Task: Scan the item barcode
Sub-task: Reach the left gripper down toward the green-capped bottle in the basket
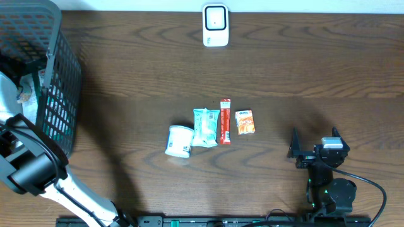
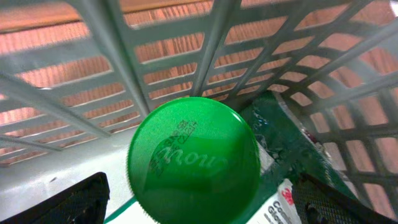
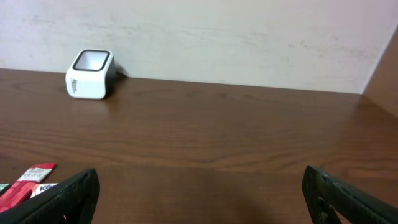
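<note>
My left gripper is inside the grey mesh basket, open. A round green lid of an item lies between its fingers without touching them. Under the lid lie a green package and a white printed label. The white barcode scanner stands at the table's far edge, and the right wrist view shows this scanner at the far left. My right gripper hovers open and empty near the front right, its fingertips wide apart over bare wood.
Several items lie in a row mid-table: a white cup, a teal packet, a red stick pack and an orange packet. The basket walls close in around my left gripper.
</note>
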`<move>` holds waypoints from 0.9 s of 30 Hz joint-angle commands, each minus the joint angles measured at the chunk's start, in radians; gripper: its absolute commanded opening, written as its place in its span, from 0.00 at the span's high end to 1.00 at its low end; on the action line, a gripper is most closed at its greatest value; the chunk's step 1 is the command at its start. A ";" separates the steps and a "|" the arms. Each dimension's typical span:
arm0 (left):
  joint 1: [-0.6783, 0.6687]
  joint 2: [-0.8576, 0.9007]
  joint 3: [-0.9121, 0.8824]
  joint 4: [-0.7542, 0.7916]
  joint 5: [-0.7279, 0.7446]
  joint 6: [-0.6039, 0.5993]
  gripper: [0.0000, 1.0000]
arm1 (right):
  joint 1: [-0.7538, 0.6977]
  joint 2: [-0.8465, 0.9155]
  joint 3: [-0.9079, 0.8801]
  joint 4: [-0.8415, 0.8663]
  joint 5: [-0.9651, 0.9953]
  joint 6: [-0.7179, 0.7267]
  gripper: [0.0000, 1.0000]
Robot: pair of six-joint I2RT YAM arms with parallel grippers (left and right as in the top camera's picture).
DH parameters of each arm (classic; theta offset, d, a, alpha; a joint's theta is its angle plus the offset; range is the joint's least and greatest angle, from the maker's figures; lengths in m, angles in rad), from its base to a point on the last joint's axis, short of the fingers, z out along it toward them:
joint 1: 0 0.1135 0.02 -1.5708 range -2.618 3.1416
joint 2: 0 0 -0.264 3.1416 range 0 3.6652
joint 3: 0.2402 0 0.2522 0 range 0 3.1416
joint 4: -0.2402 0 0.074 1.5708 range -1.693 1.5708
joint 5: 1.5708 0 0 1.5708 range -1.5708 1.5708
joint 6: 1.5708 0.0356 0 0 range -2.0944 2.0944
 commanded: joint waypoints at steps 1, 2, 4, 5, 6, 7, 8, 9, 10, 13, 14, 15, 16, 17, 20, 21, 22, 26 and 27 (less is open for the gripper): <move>0.001 0.022 -0.006 0.013 -0.016 -0.009 0.07 | -0.009 -0.003 -0.001 -0.004 -0.004 -0.005 0.01; 0.001 0.022 -0.006 0.016 -0.016 -0.009 0.07 | -0.009 -0.003 -0.001 -0.004 -0.004 -0.005 0.01; 0.001 0.022 -0.006 0.016 -0.016 -0.009 0.07 | -0.009 -0.003 -0.001 -0.004 -0.004 -0.005 0.01; 0.001 0.025 -0.006 0.015 -0.016 -0.008 0.07 | -0.009 -0.003 -0.001 -0.004 -0.004 -0.005 0.01; 0.001 0.029 -0.006 0.014 -0.016 -0.009 0.07 | -0.009 -0.003 -0.001 -0.004 -0.004 -0.005 0.01; 0.000 0.033 -0.008 0.014 -0.016 -0.009 0.07 | -0.009 -0.003 -0.001 -0.004 -0.004 -0.005 0.01; -0.002 0.039 -0.013 0.016 -0.016 -0.008 0.07 | -0.009 -0.003 -0.001 -0.004 -0.004 -0.005 0.01; -0.002 0.043 -0.016 0.016 -0.016 -0.008 0.07 | -0.009 -0.003 -0.001 -0.004 -0.004 -0.005 0.01; -0.003 0.048 -0.016 0.016 -0.016 -0.009 0.07 | -0.009 -0.003 -0.001 -0.004 -0.004 -0.005 0.01; -0.004 0.055 -0.017 0.016 -0.016 -0.009 0.08 | -0.009 -0.003 -0.001 -0.004 -0.004 -0.005 0.01; -0.004 0.057 -0.017 0.016 -0.016 -0.008 0.09 | -0.009 -0.003 -0.001 -0.004 -0.004 -0.005 0.01; -0.004 0.057 -0.017 0.017 -0.016 -0.009 0.12 | -0.009 -0.003 -0.001 -0.004 -0.004 -0.005 0.01; -0.004 0.057 -0.017 0.019 -0.016 -0.008 0.14 | -0.009 -0.003 -0.001 -0.004 -0.004 -0.005 0.01; -0.004 0.057 -0.017 0.021 -0.016 -0.008 0.15 | -0.009 -0.003 -0.001 -0.004 -0.004 -0.005 0.01; -0.004 0.057 -0.017 0.023 -0.016 -0.008 0.17 | -0.009 -0.003 -0.001 -0.004 -0.004 -0.005 0.01; -0.004 0.057 -0.017 0.023 -0.016 -0.008 0.17 | -0.009 -0.003 -0.001 -0.004 -0.004 -0.005 0.01; -0.004 0.057 -0.017 0.023 -0.016 -0.008 0.20 | -0.009 -0.003 -0.001 -0.004 -0.004 -0.005 0.01; -0.003 0.055 -0.017 0.021 -0.016 0.001 0.30 | -0.009 -0.003 -0.001 -0.004 -0.004 -0.005 0.01; -0.003 0.053 -0.016 0.019 -0.016 0.008 0.34 | -0.009 -0.003 -0.001 -0.004 -0.004 -0.005 0.01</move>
